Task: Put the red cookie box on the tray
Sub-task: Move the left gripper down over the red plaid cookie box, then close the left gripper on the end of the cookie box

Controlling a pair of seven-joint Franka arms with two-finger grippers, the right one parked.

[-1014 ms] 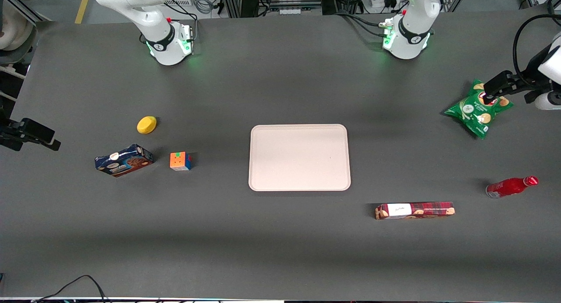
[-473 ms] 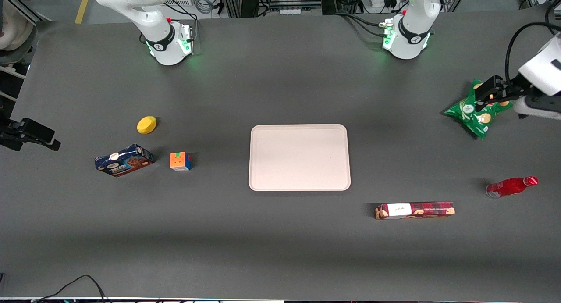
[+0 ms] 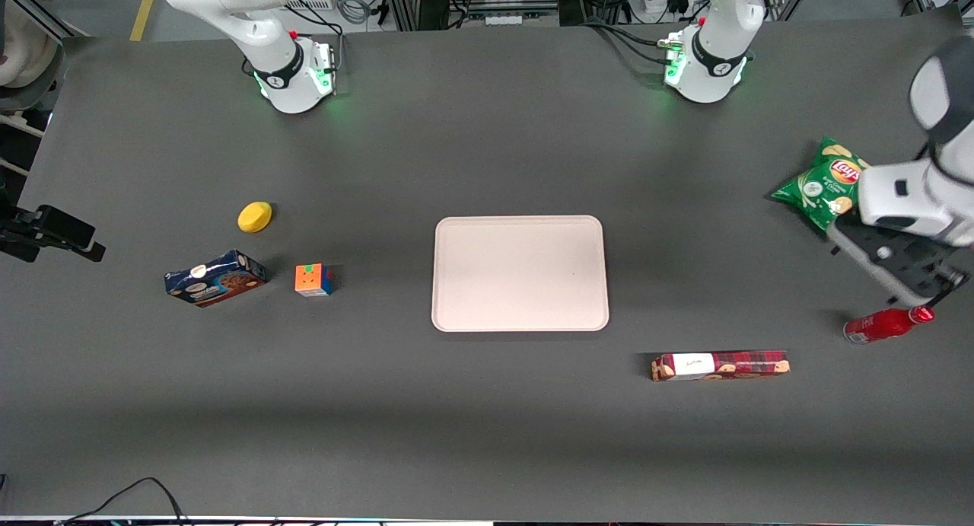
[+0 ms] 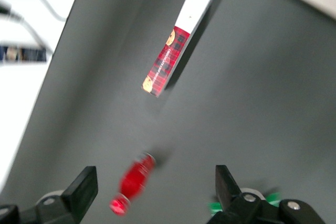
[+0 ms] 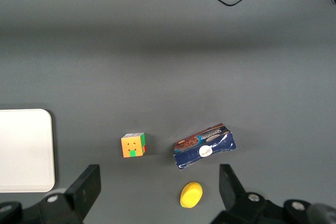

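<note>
One red cookie box [image 3: 720, 365] is lying flat on the dark table [image 3: 487, 419], nearer the front camera than the tray [image 3: 520, 273] and clear of it, off toward the working arm's end. The tray is sitting bare near the table's middle. A red bottle [image 3: 888, 323] is lying on its side near the box, farther toward that same end, and a green chip bag [image 3: 828, 187] is resting farther from the camera than the bottle. The gripper [image 4: 156, 187] is hanging in the air above the bottle, fingers [image 4: 84, 186] spread wide and holding nothing. Toward the parked arm's end, a blue cookie box [image 3: 215, 278], a colour cube [image 3: 313, 279] and a yellow piece [image 3: 255, 216] are sitting together.
</note>
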